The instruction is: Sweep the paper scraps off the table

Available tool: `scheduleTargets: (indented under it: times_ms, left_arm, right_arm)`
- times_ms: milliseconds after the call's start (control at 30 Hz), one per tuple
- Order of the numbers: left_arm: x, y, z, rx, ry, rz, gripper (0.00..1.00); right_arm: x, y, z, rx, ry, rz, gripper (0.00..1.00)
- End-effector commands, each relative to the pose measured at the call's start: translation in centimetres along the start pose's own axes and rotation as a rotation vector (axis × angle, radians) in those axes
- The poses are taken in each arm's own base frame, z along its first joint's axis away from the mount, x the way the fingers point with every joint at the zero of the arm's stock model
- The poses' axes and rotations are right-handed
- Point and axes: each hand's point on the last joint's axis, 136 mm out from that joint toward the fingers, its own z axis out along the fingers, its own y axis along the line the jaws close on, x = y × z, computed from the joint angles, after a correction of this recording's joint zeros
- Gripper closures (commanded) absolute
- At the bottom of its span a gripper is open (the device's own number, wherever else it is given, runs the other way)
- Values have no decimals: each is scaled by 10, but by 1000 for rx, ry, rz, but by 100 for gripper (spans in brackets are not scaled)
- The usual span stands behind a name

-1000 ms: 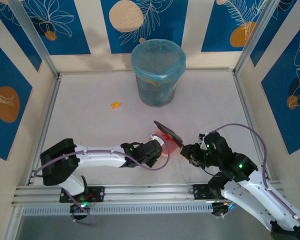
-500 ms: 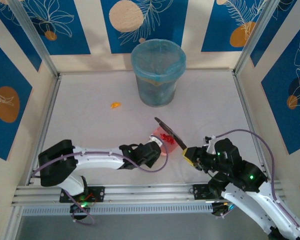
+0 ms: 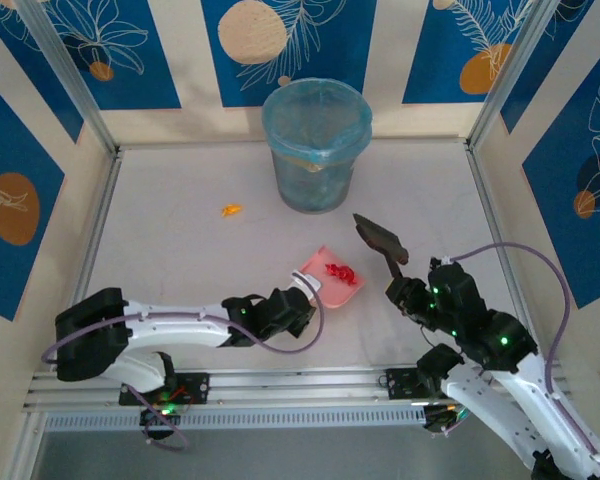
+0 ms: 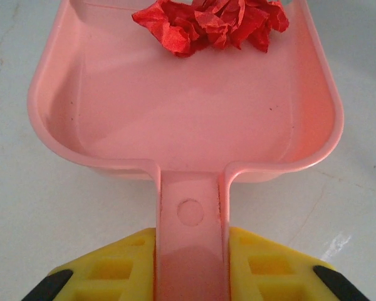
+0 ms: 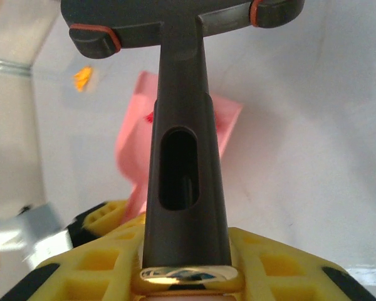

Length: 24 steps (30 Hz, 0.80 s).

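Red paper scraps point(image 3: 340, 271) lie bunched in the pink dustpan point(image 3: 330, 277), near its far lip point(image 4: 213, 25). My left gripper point(image 3: 302, 291) is shut on the dustpan's handle point(image 4: 191, 213), yellow fingers point(image 4: 113, 269) on both sides. One orange scrap point(image 3: 231, 209) lies alone on the table point(image 3: 180, 260), left of the bin, and shows far off in the right wrist view point(image 5: 83, 78). My right gripper point(image 3: 400, 287) is shut on a dark brush point(image 3: 379, 237), whose handle point(image 5: 185, 157) stands up from the jaws. The brush head hangs right of the dustpan, apart from it.
A blue-lined trash bin point(image 3: 316, 145) stands at the back middle of the table. Aluminium rails point(image 3: 280, 382) edge the near side and both flanks. Patterned walls close in the back and sides.
The right arm has swung the brush off the dustpan's mouth, up and to the right. The dustpan has risen slightly with the red scraps inside it.
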Motion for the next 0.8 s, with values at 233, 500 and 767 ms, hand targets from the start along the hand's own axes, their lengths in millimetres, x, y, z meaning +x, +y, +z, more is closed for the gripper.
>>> scheduleTargets:
  times_ms: [233, 500, 767]
  left_arm:
    - [-28, -1, -29, 53, -180, -16, 100]
    - [-44, 11, -56, 16, -189, -62, 100]
    - [-91, 23, -104, -53, -162, -117, 100]
  right_arm:
    - [-60, 19, 44, 153, -227, -164, 100]
    - [-91, -17, 75, 308, -490, -206, 100]
    - [-96, -42, 76, 356, -548, -173, 100]
